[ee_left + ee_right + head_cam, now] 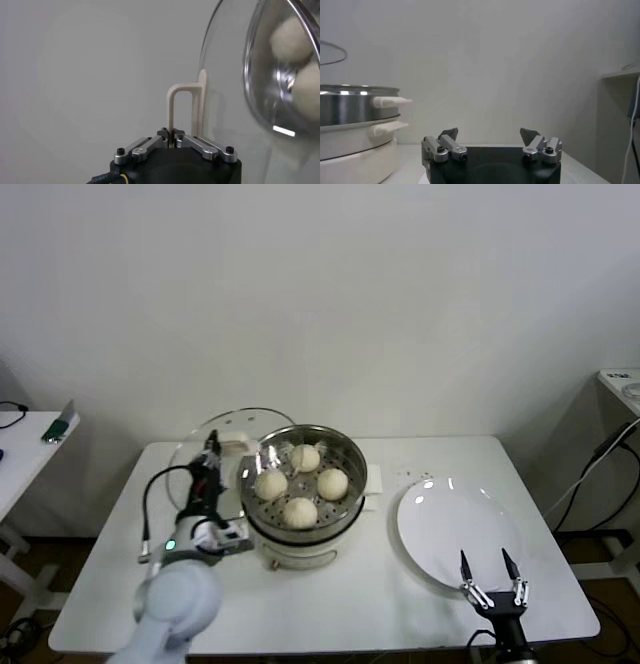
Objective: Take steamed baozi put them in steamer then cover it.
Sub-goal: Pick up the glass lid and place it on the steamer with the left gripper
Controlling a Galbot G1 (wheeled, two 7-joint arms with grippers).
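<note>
Head view first: a white table [420,604] carries the steamer [304,484], and a flat white plate [455,534] lies to its right, bare and well apart from the basket. A side table [25,446] stands at far left with a small green-edged object [60,427] on it. A cable [590,474] hangs down by the shelf at far right.

My left gripper [210,459] sits just left of the steamer, closed tight on the cream-white handle of the cover [215,446]. The cover is held roughly level, beside and slightly behind the basket's left rim, its glass face turned down. From my left wrist, the handle [186,107] rises as a slim loop straight out from between my closed fingers, its long axis in line with them, and the clear dome [260,75] curves away beyond it.

Four steamed baozi [301,511] rest in the shiny perforated basket, smooth, pale and dome-shaped, set in a diamond, close together.

My right gripper [492,574] hovers low over the plate's near edge, fingers spread apart and holding nothing.
</note>
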